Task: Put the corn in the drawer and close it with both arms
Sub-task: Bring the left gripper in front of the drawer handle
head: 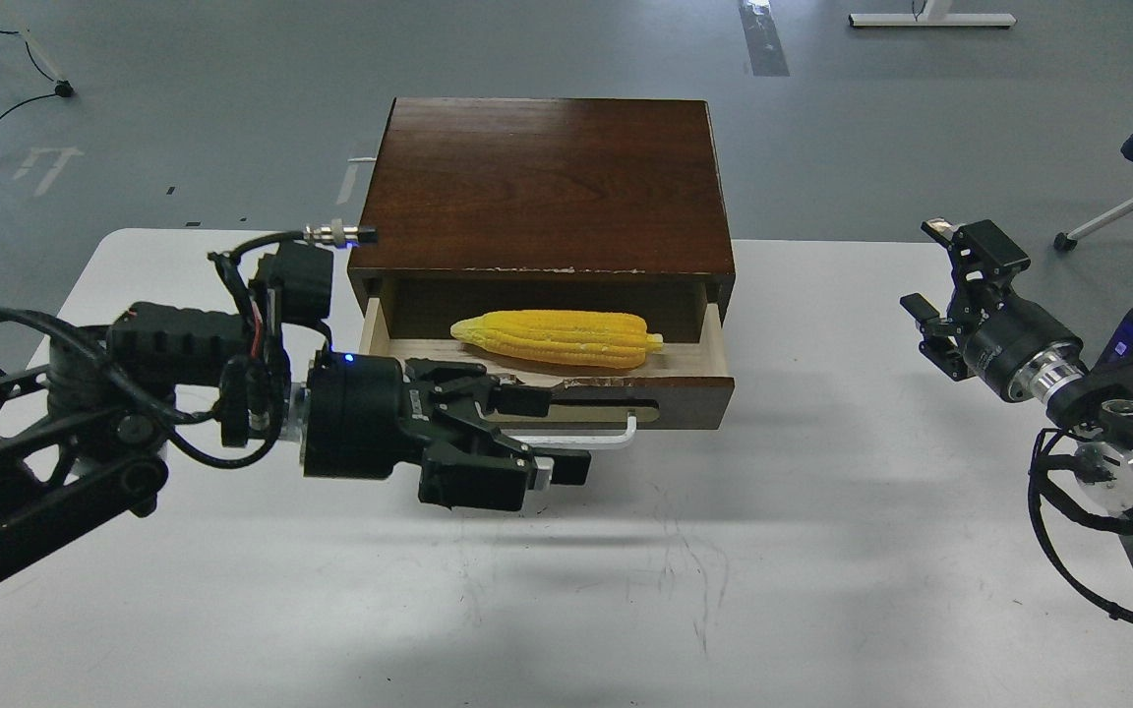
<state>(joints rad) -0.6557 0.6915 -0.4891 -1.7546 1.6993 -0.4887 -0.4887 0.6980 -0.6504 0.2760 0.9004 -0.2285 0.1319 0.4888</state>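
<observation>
The yellow corn [562, 337] lies lengthwise inside the open drawer [694, 403], tapered end to the left. The drawer sticks out of the dark brown cabinet [542, 182]. My left gripper [547, 433] is open and empty, lying sideways right in front of the left half of the drawer front. It hides that half and part of the white handle [606, 436]; whether it touches the front is unclear. My right gripper [930, 275] is open and empty, hanging over the table's right edge, well apart from the drawer.
The cabinet stands at the back middle of the white table [822, 541]. A cable plug [340, 234] on my left arm is close to the cabinet's left front corner. A chair base [1117, 211] stands on the floor at the far right.
</observation>
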